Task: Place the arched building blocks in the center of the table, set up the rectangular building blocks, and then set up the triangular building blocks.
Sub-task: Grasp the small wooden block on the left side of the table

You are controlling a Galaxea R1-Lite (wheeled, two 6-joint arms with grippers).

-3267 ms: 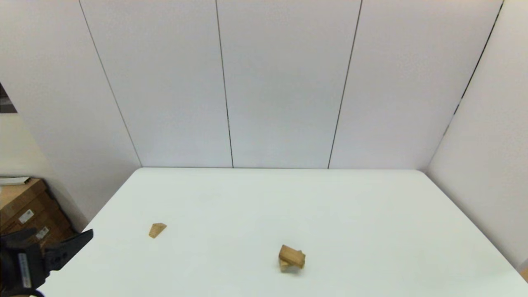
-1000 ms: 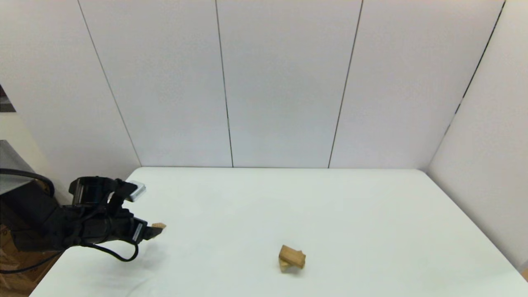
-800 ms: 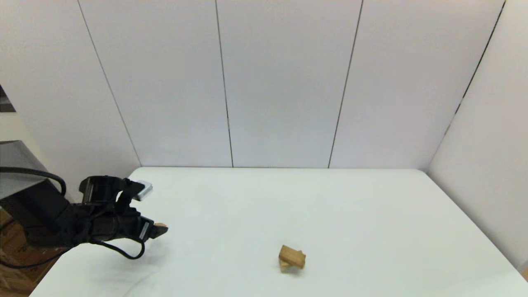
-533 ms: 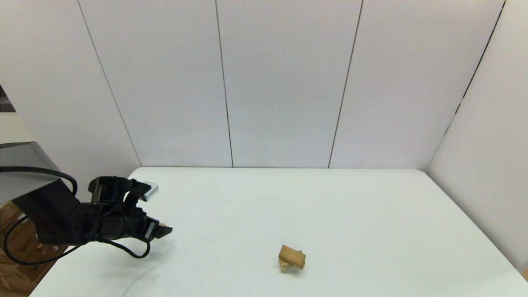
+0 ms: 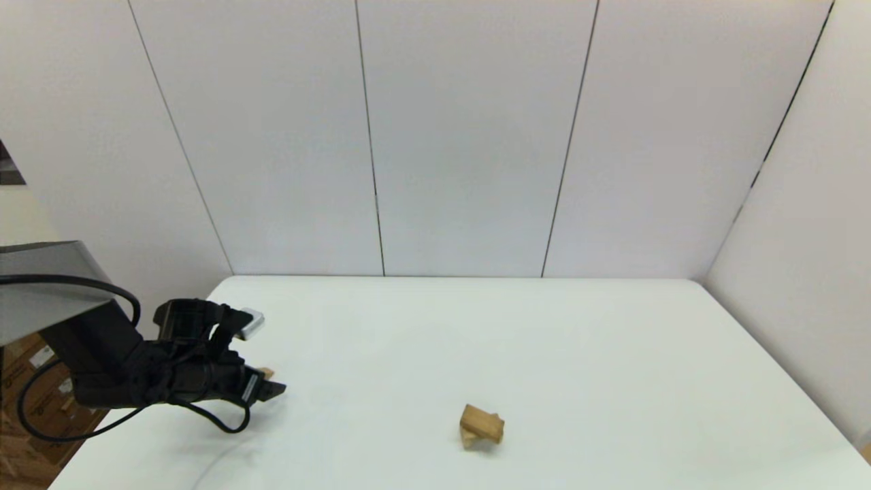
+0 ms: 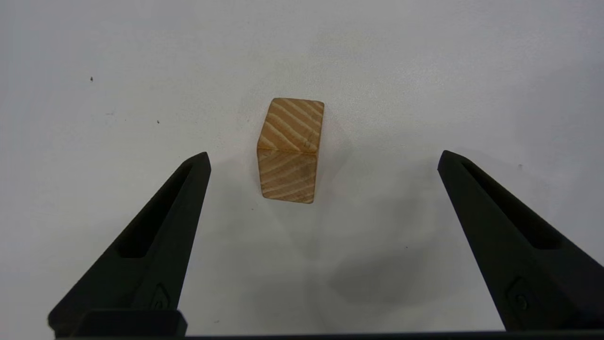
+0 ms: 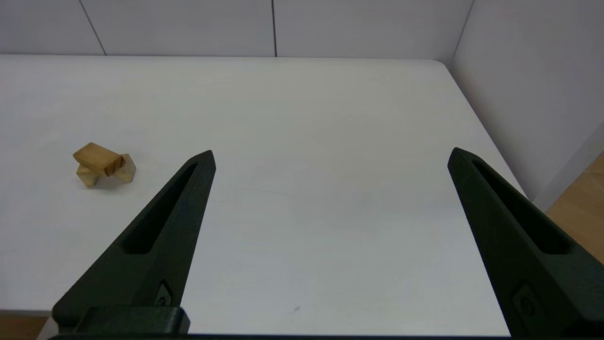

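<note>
The triangular block lies on the white table near its left side. In the head view only a corner of the triangular block peeks out behind my left gripper. That left gripper hovers over the wedge, open, one finger on either side and well apart from it. Near the table's front middle the rectangular block rests askew on top of the arched block. From the right wrist, the rectangular block and arched block sit far off my open, parked right gripper.
Cardboard boxes stand on the floor beyond the table's left edge. White wall panels close the back and right sides. The table's right edge runs close to the side wall.
My left arm has swung in from the lower left corner and crept rightward over the triangular block, now covering most of it. None of the blocks have shifted.
</note>
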